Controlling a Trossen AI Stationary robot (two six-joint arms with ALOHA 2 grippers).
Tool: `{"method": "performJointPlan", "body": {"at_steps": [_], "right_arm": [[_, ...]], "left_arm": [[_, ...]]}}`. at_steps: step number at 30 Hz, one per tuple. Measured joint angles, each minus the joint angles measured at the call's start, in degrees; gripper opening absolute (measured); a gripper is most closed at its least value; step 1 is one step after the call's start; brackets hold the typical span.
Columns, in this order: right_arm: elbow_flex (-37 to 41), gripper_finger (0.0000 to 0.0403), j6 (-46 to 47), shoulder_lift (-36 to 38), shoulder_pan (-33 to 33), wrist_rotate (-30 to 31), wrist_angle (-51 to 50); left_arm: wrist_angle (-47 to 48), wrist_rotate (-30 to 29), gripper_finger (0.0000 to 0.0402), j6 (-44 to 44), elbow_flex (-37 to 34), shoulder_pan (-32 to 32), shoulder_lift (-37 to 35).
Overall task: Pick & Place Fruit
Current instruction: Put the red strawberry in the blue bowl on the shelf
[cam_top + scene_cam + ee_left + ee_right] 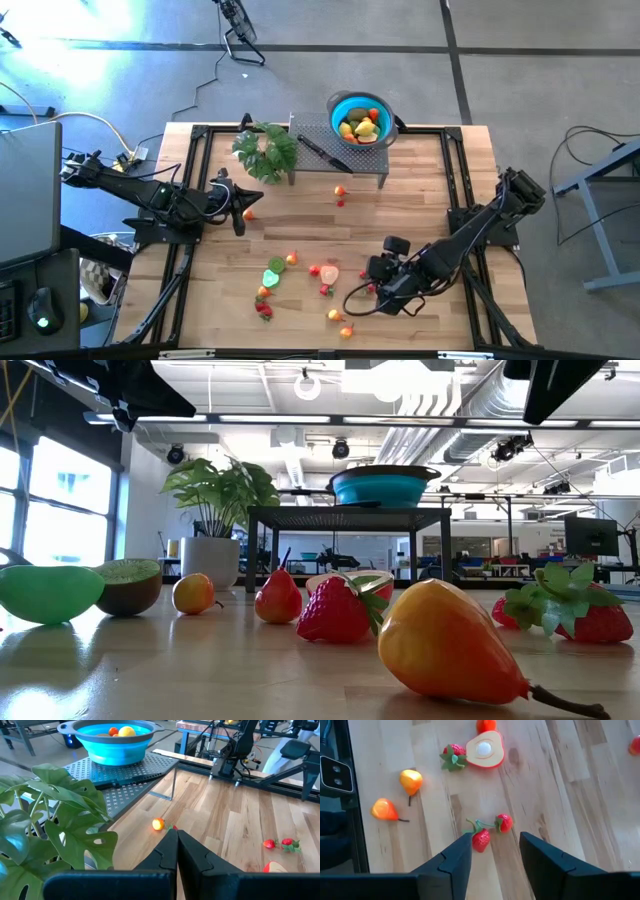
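Small toy fruits lie scattered on the near half of the wooden table (pixel 420 200): a green lime piece (pixel 273 277), strawberries (pixel 264 310), a cut pear half (pixel 485 750) and several orange-yellow pears (pixel 410 780). My right gripper (pixel 495 842) hovers open over a pair of small red fruits joined by a green stem (pixel 481 840); they lie on the table, seen between its fingertips. In the high view this gripper (pixel 375 290) is at the near right. My left gripper (pixel 176 834), shut and with nothing in it, waits at the table's left (pixel 240 205). The blue bowl (pixel 360 115) holds several fruits.
The bowl stands on a perforated metal rack (pixel 340 150) at the far middle, with a black-handled knife (pixel 322 152) on it and a leafy plant (pixel 265 150) to its left. Two small fruits (pixel 340 192) lie just in front of the rack. Black rails frame the table.
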State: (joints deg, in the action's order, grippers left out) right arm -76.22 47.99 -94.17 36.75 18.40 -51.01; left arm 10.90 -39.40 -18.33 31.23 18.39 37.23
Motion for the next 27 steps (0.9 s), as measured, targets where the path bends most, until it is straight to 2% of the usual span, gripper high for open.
{"method": "performJointPlan", "body": {"at_steps": [3, 9, 12, 17, 27], "right_arm": [[0.32, 0.0181, 0.00, 0.00, 0.02, -0.31, 0.13], [0.32, 0.0262, 0.36, -0.01, 0.02, -0.55, 0.29], [0.32, 0.0290, 1.07, -0.02, 0.04, -0.91, 0.51], [0.32, 0.0293, 1.56, -1.97, 0.25, -0.72, 1.19], [0.32, 0.0275, 1.86, -11.53, 1.92, -2.34, 3.07]], "left_arm": [[0.00, 0.00, 0.0000, 0.00, 0.02, 0.00, 0.00], [0.00, 0.01, 0.0000, 0.00, 0.02, 0.00, 0.00], [0.00, 0.00, 0.0000, 0.00, 0.02, 0.00, 0.02], [0.02, 0.02, 0.0000, 0.00, 0.02, 0.00, 0.02], [1.35, 0.00, 0.0000, 0.00, 0.02, 0.00, 0.02]]}}
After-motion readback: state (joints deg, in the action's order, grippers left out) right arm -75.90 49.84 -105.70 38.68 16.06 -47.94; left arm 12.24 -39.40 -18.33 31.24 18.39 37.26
